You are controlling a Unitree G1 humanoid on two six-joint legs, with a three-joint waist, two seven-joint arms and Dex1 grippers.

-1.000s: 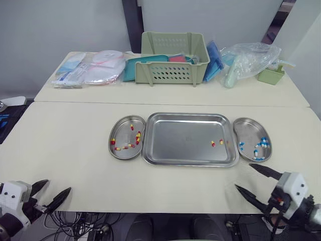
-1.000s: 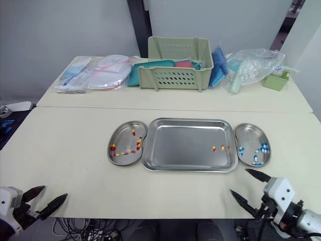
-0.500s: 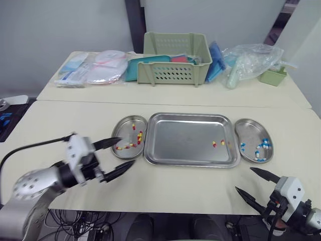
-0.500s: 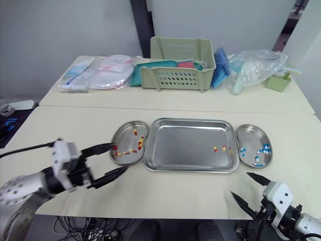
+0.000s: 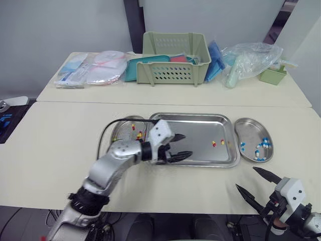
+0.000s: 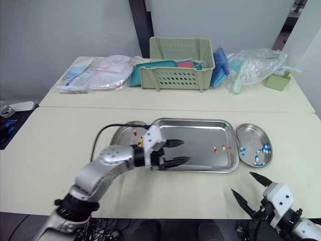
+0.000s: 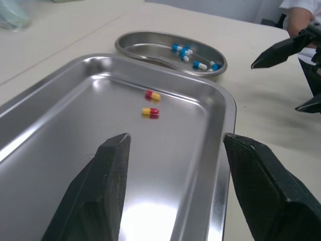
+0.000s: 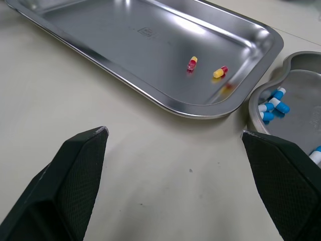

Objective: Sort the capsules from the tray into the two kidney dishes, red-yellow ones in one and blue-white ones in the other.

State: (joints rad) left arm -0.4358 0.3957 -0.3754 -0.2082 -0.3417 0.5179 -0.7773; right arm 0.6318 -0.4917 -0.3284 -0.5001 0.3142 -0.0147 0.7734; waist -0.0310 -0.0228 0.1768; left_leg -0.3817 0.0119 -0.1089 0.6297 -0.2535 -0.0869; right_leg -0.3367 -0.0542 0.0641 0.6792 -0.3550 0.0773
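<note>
A steel tray [image 5: 193, 131] lies mid-table with two red-yellow capsules [image 5: 213, 143] near its right end, also seen as capsules [image 7: 150, 112] in the left wrist view. My left gripper [image 5: 184, 145] hovers open over the tray's left-centre, empty, pointing toward them. The left kidney dish [image 5: 120, 131] holds several red-yellow capsules and is partly hidden by my left arm. The right kidney dish [image 5: 251, 131] holds several blue-white capsules [image 5: 260, 147]. My right gripper [image 5: 247, 179] stands open and empty at the table's near edge, in front of the tray's right corner.
A green basket [image 5: 174, 57], plastic-wrapped packets [image 5: 93, 68], a clear bag [image 5: 248, 57] and a small green box [image 5: 272, 74] line the far table. A black cable [image 5: 108, 131] loops from my left arm over the left dish.
My left arm has swung from the table's near left edge across the left dish to over the tray, still open. The right gripper has barely moved.
</note>
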